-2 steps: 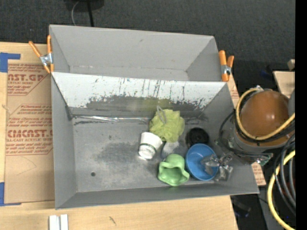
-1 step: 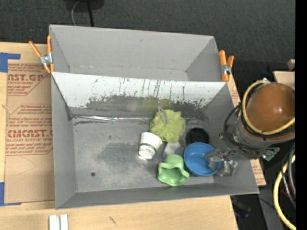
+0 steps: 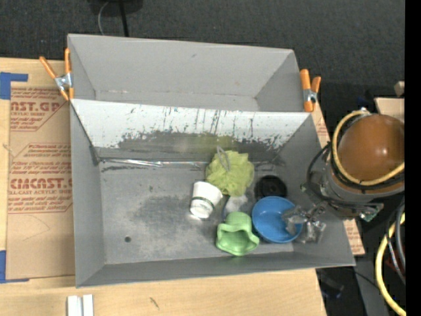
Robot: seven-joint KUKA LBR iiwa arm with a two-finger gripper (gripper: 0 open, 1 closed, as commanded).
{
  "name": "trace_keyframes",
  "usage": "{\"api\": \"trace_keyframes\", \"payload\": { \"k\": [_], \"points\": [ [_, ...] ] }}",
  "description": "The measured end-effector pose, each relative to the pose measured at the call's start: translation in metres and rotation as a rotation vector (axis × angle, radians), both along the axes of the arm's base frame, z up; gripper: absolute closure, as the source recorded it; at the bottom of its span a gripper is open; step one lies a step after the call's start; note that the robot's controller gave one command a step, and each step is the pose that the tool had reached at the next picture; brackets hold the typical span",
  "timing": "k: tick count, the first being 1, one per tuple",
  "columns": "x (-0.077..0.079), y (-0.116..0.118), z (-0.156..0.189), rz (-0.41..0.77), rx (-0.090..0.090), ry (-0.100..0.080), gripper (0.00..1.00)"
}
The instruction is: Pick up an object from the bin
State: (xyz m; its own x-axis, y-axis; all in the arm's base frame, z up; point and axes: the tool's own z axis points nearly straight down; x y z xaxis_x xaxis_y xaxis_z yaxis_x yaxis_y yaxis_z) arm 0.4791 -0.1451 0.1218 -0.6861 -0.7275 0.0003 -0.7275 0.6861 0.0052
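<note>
Jaws at the blue dish, near right of the bin

Camera view: the arm [image 3: 368,153] reaches in from the right, with its jaws low at the right rim of a round blue dish [image 3: 270,217] in the near-right part of the bin [image 3: 145,219]. I cannot tell whether they are open or closed. Just left of the dish lies a soft green lump [image 3: 237,237]. Beyond them are a black round piece [image 3: 270,187], a small white cup [image 3: 205,198] and a yellow-green mesh puff [image 3: 230,171].

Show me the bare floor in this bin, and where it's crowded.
Bare: the left half of the floor, between the left wall and the white cup; also the strip along the back wall, left of the yellow-green mesh pouf. Crowded: front right, where the green lump, blue dish and gripper cluster.
</note>
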Motion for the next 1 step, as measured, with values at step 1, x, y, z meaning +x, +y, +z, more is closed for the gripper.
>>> {"api": "trace_keyframes", "payload": {
  "k": [1],
  "points": [
    [-0.0007, 0.0005, 0.0162, -0.001, 0.000, 0.002, 1.00]
  ]
}}
